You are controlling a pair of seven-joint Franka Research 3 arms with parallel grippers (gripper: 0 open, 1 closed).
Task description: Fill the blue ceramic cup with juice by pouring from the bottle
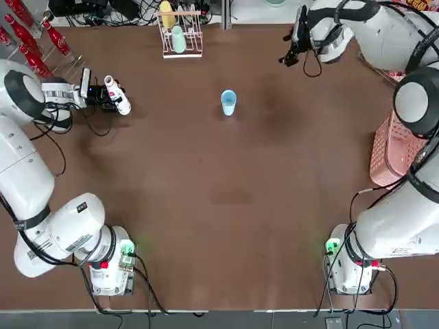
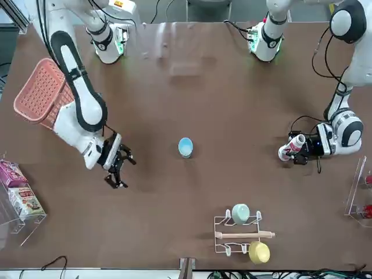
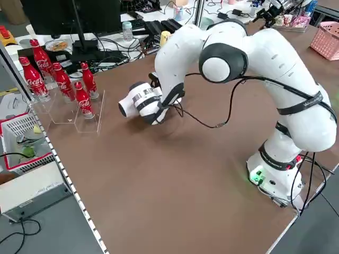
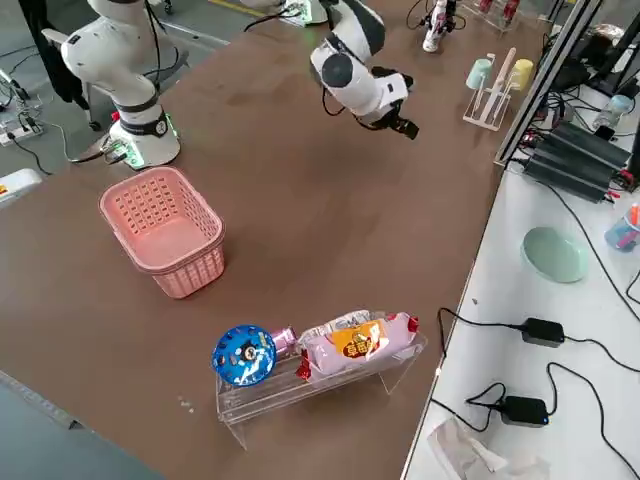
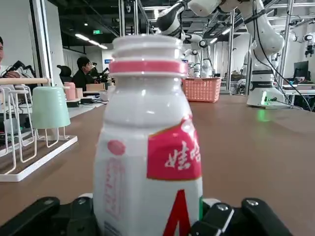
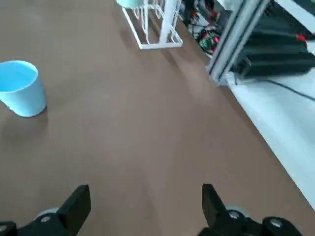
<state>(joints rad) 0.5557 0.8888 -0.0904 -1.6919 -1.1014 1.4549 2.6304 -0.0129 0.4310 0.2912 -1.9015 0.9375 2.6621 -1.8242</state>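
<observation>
Upper left from overhead, left gripper (image 1: 105,96)'s clamped round the bottle (image 5: 147,142), base cut off up close; right gripper (image 6: 146,206)'s wide open, empty.

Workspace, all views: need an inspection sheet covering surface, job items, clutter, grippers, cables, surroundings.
Surface: brown tabletop, no spill seen
Job's things: blue cup upright near mid-table; white bottle in the left gripper, cup contents cannot be told
Clutter: wire rack with pale green and yellow cups; pink basket; clear stand with snack packets; red cola bottles
Grippers: left gripper closed on the bottle, off to the cup's left; right gripper open, empty, on its right
Cables: black cables along both arms and table edge
Surroundings: people in the background
</observation>
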